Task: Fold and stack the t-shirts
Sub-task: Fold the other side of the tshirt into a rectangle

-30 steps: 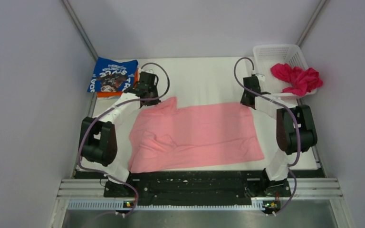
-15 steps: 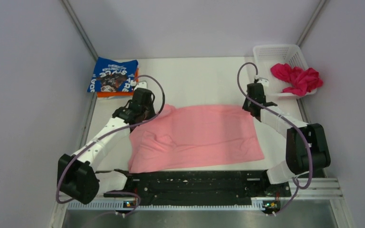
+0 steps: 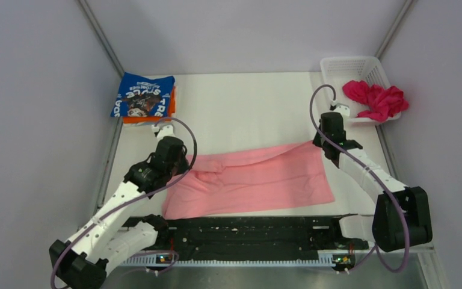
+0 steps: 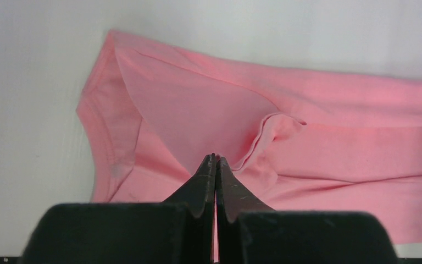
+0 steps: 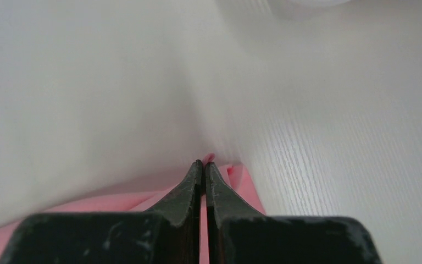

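The light pink t-shirt (image 3: 258, 177) lies on the table's near middle, its far edge lifted and folding toward the front. My left gripper (image 3: 183, 162) is shut on the shirt's far left edge; in the left wrist view the pink cloth (image 4: 209, 115) runs between the closed fingertips (image 4: 215, 159). My right gripper (image 3: 320, 142) is shut on the shirt's far right corner (image 5: 236, 176), with pink cloth showing between the tips (image 5: 203, 164). The blue printed t-shirt (image 3: 143, 96) lies folded on the orange one (image 3: 137, 119) at the far left. The magenta t-shirt (image 3: 376, 98) is bunched in the basket.
The white lattice basket (image 3: 352, 66) stands at the far right corner. Grey walls close in the table on both sides. The black rail with the arm bases (image 3: 246, 232) runs along the near edge.
Both grippers have pulled the pink shirt's far edge toward the front, folding it over itself. The left arm has swung down and left; the right gripper has risen.
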Action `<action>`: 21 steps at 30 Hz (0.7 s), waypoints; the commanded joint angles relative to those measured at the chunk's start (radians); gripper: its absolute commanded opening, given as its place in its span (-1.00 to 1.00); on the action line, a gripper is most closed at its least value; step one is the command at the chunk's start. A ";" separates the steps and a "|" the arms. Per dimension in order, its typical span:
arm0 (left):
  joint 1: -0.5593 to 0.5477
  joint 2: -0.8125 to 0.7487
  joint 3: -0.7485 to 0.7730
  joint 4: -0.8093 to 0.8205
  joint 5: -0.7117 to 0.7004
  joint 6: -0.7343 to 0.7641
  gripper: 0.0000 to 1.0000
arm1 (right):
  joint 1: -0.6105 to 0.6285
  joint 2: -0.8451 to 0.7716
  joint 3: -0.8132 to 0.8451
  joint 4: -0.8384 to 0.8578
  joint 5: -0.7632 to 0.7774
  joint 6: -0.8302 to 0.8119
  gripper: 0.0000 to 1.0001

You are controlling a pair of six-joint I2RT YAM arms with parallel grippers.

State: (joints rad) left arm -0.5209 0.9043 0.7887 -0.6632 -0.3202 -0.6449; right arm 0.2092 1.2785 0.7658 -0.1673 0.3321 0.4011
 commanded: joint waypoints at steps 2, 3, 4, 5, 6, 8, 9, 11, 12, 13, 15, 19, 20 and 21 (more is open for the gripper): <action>-0.011 -0.124 -0.014 -0.092 -0.010 -0.087 -1.00 | 0.008 -0.082 -0.014 -0.040 0.021 0.010 -1.00; -0.011 -0.143 -0.016 -0.103 -0.009 -0.092 -1.00 | 0.008 -0.089 -0.016 -0.045 0.016 0.011 -1.00; -0.011 -0.159 -0.018 -0.114 -0.008 -0.098 -1.00 | 0.008 -0.096 -0.019 -0.050 0.016 0.012 -1.00; -0.011 -0.175 -0.017 -0.127 -0.008 -0.102 -1.00 | 0.007 -0.100 -0.021 -0.055 0.019 0.012 -1.00; -0.011 -0.187 -0.017 -0.139 -0.007 -0.110 -1.00 | 0.008 -0.105 -0.023 -0.059 0.024 0.013 -1.00; -0.011 -0.219 -0.018 -0.162 0.000 -0.115 -1.00 | 0.008 -0.110 -0.026 -0.069 0.033 0.012 -1.00; -0.011 -0.230 -0.019 -0.175 0.003 -0.118 -1.00 | 0.008 -0.111 -0.028 -0.071 0.033 0.013 -1.00; -0.011 -0.256 -0.026 -0.203 0.015 -0.127 -1.00 | 0.008 -0.114 -0.033 -0.075 0.033 0.014 -1.00; -0.013 -0.267 -0.035 -0.212 0.030 -0.133 -1.00 | 0.007 -0.116 -0.037 -0.075 0.030 0.017 -1.00; -0.012 -0.278 -0.048 -0.217 0.047 -0.140 -1.00 | 0.008 -0.119 -0.041 -0.075 0.028 0.022 -1.00; -0.012 -0.298 -0.080 -0.215 0.095 -0.161 -1.00 | 0.008 -0.123 -0.058 -0.075 0.025 0.031 -1.00; -0.013 -0.319 -0.141 -0.216 0.188 -0.204 -1.00 | 0.008 -0.140 -0.100 -0.079 0.031 0.062 -1.00; -0.012 -0.323 -0.156 -0.231 0.198 -0.221 -1.00 | 0.008 -0.145 -0.113 -0.086 0.035 0.074 -1.00; -0.013 -0.324 -0.170 -0.245 0.208 -0.242 -1.00 | 0.009 -0.152 -0.124 -0.096 0.044 0.088 -1.00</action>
State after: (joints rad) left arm -0.5282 0.5949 0.6636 -0.8711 -0.1932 -0.8146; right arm 0.2092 1.1713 0.6743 -0.2462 0.3401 0.4377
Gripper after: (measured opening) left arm 0.010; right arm 0.009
